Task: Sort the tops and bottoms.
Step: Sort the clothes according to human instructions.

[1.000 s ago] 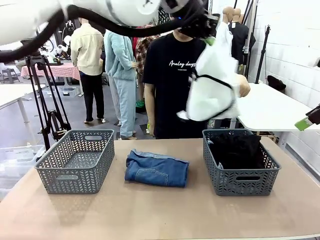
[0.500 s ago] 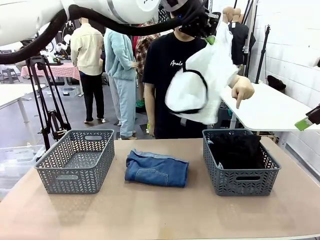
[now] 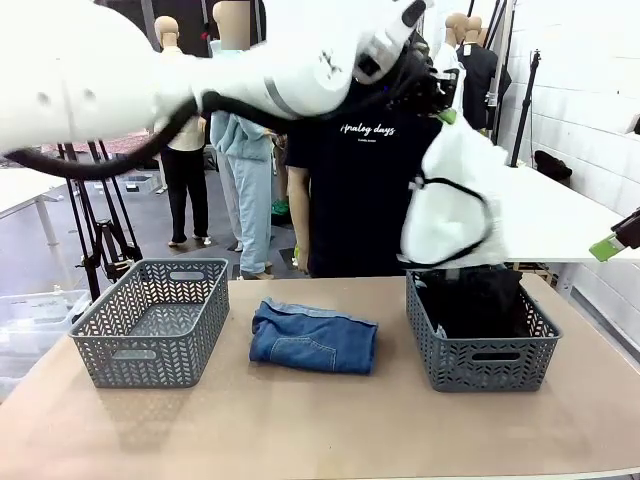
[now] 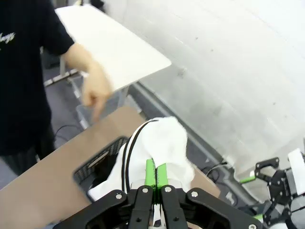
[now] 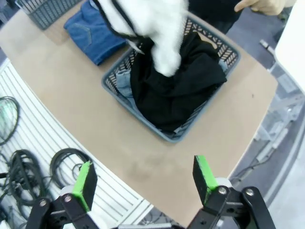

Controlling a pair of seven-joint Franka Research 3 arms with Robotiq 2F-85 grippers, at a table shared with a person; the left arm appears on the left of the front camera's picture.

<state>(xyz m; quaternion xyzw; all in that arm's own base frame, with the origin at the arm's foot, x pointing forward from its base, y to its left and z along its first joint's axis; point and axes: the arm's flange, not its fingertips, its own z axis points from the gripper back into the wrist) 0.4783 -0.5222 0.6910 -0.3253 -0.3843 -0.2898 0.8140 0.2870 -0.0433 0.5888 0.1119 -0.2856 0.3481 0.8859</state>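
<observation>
My left gripper reaches across from the left, shut on a white top with thin black trim. The top hangs just above the right grey basket, where a black top lies. In the left wrist view the green pads pinch the white top over that basket. Folded blue denim bottoms lie on the table's middle. My right gripper is open, high over the table's right front, looking down on the black top and white top; one green pad shows at the right edge.
A second grey basket stands at the table's left with nothing in it. A person in a black printed T-shirt stands behind the table, a hand pointing down near the right basket. A white table is at the back right.
The white top has swung back to the right and sunk lower over the right basket. My left arm has dropped lower across the view. The person's pointing hand is now hidden behind the top.
</observation>
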